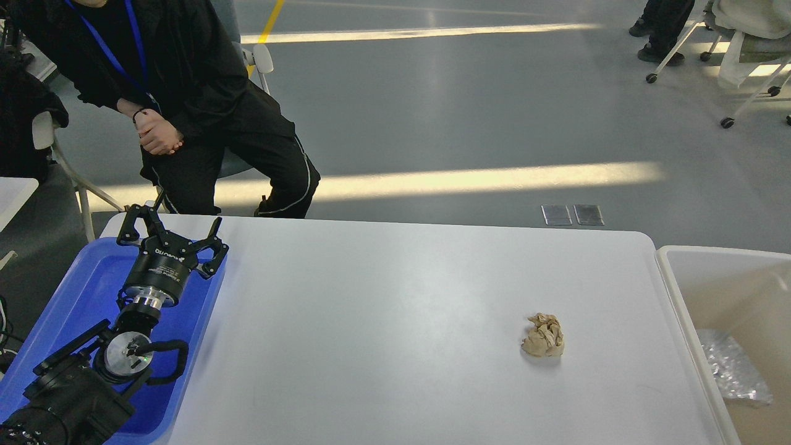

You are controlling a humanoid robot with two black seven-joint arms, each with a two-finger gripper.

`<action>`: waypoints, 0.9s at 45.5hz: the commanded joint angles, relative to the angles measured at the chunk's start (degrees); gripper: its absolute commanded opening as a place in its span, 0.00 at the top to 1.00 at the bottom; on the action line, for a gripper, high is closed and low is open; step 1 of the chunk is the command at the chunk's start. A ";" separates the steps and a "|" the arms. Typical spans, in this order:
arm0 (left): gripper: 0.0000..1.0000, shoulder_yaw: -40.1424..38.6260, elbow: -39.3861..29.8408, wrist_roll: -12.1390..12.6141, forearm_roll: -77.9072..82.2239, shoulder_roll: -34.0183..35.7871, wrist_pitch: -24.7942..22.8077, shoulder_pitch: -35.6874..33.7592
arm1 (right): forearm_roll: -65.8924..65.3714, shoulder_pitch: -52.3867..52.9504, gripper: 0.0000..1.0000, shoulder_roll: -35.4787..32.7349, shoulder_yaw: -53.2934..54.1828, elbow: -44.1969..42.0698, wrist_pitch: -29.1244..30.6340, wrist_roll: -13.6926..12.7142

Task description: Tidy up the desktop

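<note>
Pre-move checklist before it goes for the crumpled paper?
1. Left end effector open and holding nothing: ok.
2. Crumpled paper ball unobstructed on the desktop: ok.
3. Bin beside the desktop's right edge, open top: ok.
4. Right arm position: cannot tell, not in view.
5. Left end effector near the paper: not ok, it hovers over the blue tray on the far left.
6. Seated person behind the desktop's left corner, close to the left arm: not ok.

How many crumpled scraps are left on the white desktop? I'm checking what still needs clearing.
1. A crumpled tan paper wad lies on the desktop, toward its right side near the bin. A crinkled clear wrapper already sits inside that bin.
</note>
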 commanded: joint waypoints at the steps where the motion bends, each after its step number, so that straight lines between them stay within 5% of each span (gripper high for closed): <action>1: 0.00 0.00 0.00 0.00 0.00 0.00 -0.03 0.00 | 0.01 0.81 0.00 -0.06 -0.04 -0.66 -0.48 -0.02; 34: 0.00 0.00 0.00 0.00 0.00 0.00 -0.03 0.00 | -0.17 9.51 0.00 -0.77 -0.74 -7.16 -0.66 0.69; 41: 0.00 0.00 0.00 0.00 0.00 0.00 0.06 0.00 | -0.08 11.44 0.00 -3.75 -0.13 -7.08 2.15 5.51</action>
